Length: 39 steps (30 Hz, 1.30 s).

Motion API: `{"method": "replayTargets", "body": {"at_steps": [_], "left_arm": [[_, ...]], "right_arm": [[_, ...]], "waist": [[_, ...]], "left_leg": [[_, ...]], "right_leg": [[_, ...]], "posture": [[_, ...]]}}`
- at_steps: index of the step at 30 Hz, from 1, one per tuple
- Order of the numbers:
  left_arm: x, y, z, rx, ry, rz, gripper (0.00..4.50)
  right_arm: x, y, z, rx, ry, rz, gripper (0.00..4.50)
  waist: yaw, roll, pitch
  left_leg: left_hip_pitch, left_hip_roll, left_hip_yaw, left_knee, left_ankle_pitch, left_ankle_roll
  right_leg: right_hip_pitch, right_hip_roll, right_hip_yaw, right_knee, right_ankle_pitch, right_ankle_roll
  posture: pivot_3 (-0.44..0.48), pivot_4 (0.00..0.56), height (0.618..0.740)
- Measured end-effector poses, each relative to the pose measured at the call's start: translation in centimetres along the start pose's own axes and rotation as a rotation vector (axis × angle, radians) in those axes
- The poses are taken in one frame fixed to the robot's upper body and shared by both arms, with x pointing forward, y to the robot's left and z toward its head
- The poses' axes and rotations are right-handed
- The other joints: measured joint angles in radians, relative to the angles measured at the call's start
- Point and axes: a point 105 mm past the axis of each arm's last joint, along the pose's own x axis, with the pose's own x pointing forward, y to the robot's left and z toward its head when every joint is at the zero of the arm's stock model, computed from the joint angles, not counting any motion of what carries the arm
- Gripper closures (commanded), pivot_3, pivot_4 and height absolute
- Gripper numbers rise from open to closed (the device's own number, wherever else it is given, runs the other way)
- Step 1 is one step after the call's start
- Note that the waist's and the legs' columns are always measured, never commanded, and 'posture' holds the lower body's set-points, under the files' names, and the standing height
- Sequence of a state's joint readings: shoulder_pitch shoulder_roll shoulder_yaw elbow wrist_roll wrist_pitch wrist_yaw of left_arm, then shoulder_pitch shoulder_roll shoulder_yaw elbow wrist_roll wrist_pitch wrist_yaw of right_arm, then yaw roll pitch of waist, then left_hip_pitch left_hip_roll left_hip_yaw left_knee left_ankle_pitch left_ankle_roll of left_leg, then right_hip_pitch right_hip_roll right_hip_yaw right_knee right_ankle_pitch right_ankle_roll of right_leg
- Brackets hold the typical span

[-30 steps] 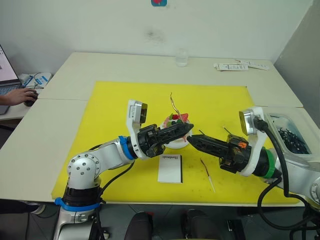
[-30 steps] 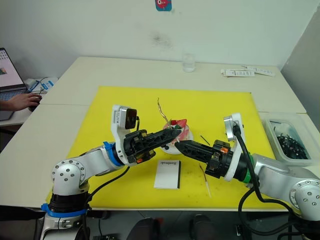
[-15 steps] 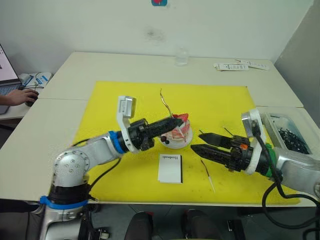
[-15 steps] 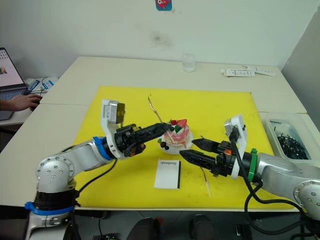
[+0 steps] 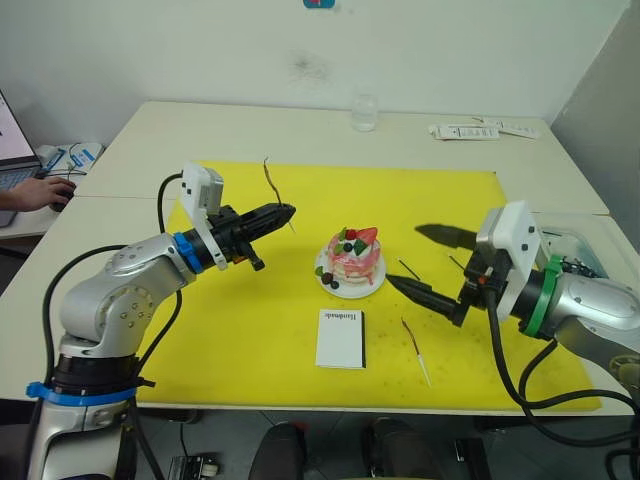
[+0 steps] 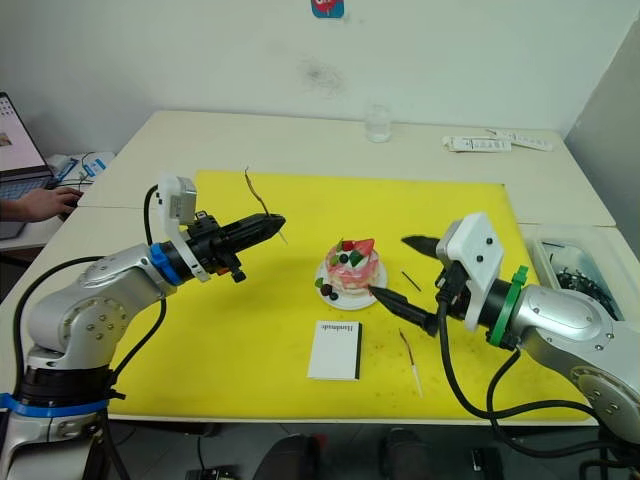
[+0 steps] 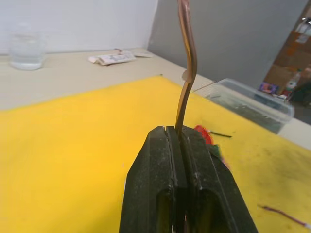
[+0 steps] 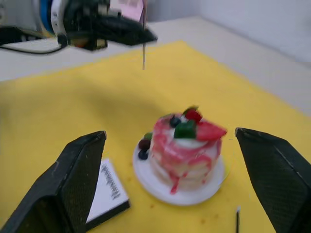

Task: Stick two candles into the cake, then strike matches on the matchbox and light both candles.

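Observation:
The pink-and-white cake (image 5: 352, 258) stands on its white plate (image 5: 338, 291) in the middle of the yellow mat. My left gripper (image 5: 278, 212) hovers to the cake's left, shut on one candle (image 5: 270, 182) that points upward; the left wrist view shows that candle (image 7: 187, 63) pinched between the fingers. My right gripper (image 5: 425, 262) is open to the right of the cake, and its fingers (image 8: 73, 179) frame the cake (image 8: 187, 145). The matchbox (image 5: 340, 337) lies in front of the cake. A second candle (image 5: 415, 350) lies right of it. Two matches (image 5: 408, 268) rest by the right gripper.
A clear bin (image 5: 575, 265) of dark pieces sits at the right table edge. A glass (image 5: 364, 115) and white packets (image 5: 470, 131) stand at the back. A person's hand (image 5: 35, 190) rests on a mouse at far left. The yellow mat (image 5: 230, 320) has free room on its left.
My left gripper has drawn back to the left, away from the cake, with the candle still in it. My right gripper has opened and pulled back to the right.

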State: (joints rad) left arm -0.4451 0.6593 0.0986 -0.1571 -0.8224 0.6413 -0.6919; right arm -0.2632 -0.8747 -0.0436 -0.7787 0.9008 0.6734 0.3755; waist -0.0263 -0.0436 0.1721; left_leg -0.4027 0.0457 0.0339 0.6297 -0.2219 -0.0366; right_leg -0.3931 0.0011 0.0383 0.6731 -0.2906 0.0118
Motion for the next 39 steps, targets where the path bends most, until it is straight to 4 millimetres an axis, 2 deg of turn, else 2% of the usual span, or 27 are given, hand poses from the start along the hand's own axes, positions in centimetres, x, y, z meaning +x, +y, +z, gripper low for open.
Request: {"method": "replayTargets", "body": {"at_steps": [3, 7, 16, 39], "left_arm": [[0.8, 0.1, -1.0, -0.032, 0.003, -0.013, 4.5], [1.9, -0.8, -1.2, -0.04, -0.006, -0.073, 4.5], [4.0, -1.2, -1.5, -0.031, -0.025, -0.11, 4.5], [4.9, -1.5, -2.5, 0.008, -0.013, -0.141, 4.5]], "right_arm": [[0.2, 0.5, -0.4, -0.024, 0.013, 0.04, 0.04], [0.2, 0.7, -0.9, -0.025, 0.044, 0.058, 0.04], [0.2, 0.4, -2.5, -0.031, 0.13, 0.024, 0.04], [0.3, 0.9, -2.7, -0.027, 0.147, 0.024, 0.04]], "waist": [[0.0, 0.0, 0.0], [0.001, 0.0, 0.0], [0.0, 0.0, 0.0], [0.0, 0.0, 0.0]], "left_leg": [[-0.004, 0.0, 0.0, 0.001, 0.0, 0.0], [-0.014, -0.001, 0.0, 0.004, 0.0, 0.0], [-0.013, 0.0, -0.001, 0.005, 0.0, 0.0], [-0.014, 0.0, -0.001, 0.013, 0.0, 0.0]], "right_leg": [[-0.003, -0.001, 0.0, 0.0, 0.0, 0.0], [-0.014, 0.0, 0.0, 0.005, 0.0, 0.001], [-0.014, 0.002, -0.001, 0.006, 0.0, 0.001], [-0.012, 0.005, 0.0, 0.008, 0.003, 0.004]], "posture": [[0.0, 0.15, 0.74], [0.0, 0.15, 0.74], [0.0, 0.15, 0.74], [0.0, 0.15, 0.74]]}}
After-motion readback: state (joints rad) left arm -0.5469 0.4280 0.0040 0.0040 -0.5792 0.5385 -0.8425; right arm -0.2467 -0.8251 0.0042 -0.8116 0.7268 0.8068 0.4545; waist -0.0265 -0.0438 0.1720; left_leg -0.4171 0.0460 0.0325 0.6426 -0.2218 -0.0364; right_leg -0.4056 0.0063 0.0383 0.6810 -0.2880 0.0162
